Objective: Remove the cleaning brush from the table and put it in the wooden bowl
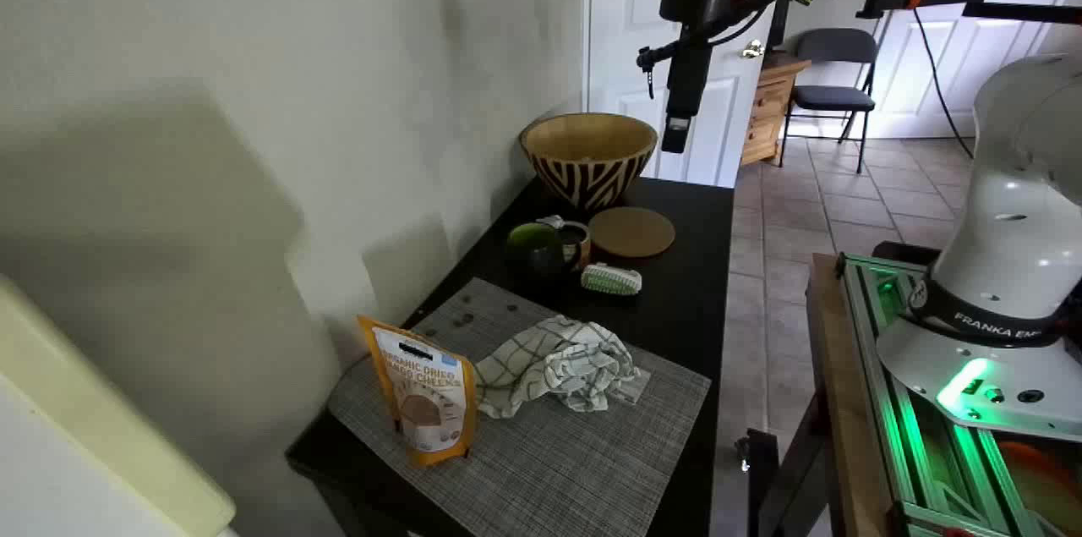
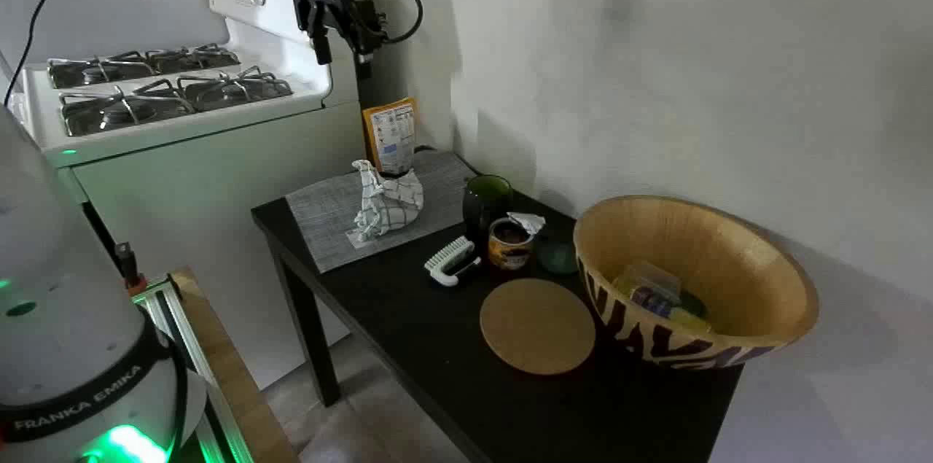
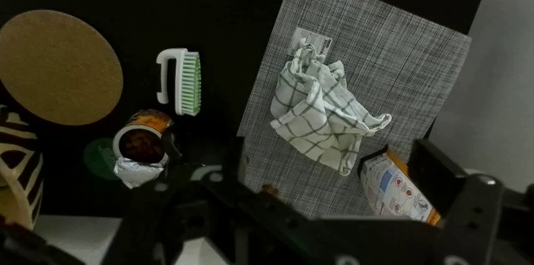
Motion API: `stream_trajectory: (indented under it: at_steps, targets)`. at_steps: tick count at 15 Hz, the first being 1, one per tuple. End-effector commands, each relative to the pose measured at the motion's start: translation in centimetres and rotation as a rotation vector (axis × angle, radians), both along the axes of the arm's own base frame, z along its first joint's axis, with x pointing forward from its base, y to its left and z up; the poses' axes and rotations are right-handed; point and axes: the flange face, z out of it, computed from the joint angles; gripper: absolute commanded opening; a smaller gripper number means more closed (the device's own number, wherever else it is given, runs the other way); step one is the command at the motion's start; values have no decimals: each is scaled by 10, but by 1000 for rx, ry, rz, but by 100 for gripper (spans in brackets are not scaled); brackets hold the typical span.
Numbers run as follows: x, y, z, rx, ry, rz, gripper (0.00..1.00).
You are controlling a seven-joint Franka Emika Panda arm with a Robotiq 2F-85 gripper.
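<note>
The cleaning brush, white with pale green bristles, lies on the black table (image 1: 689, 309) near the placemat in both exterior views (image 1: 611, 280) (image 2: 450, 259). In the wrist view the brush (image 3: 190, 83) lies on its side, handle facing the disc. The wooden bowl with dark zigzag stripes stands at one table end in both exterior views (image 1: 587, 182) (image 2: 641, 324); its edge shows in the wrist view (image 3: 25, 165). Several small items lie inside it. My gripper (image 2: 344, 60) is high above the table, fingers apart and empty, also in the wrist view (image 3: 333, 165).
A flat round disc (image 2: 538, 326), an opened can (image 2: 510, 244) with a foil lid and a dark green glass (image 2: 487, 204) stand near the brush. A checked cloth (image 3: 321, 106) and an orange-white bag (image 1: 427, 393) are on the grey placemat (image 1: 558, 469). A wall runs along the table.
</note>
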Motion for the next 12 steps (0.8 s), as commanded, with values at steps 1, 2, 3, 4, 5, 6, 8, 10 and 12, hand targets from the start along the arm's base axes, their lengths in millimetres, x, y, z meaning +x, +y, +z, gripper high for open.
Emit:
stream_trajectory:
  at_steps: [1,2,3,4,5,6,8,10,12]
  targets:
    - [0,0,1,0,1,0,100]
    - [2,-5,0,20,1,8,100]
    - [4,-10,-2,34,-1,13,100]
    - [6,-17,-5,38,0,14,100]
    - [9,-26,-9,40,5,17,100]
    - [11,-35,-14,47,14,20,100]
    - [16,-57,-27,55,44,35,100]
    - [22,-83,-47,67,86,49,100]
    - [27,-107,-73,64,139,36,100]
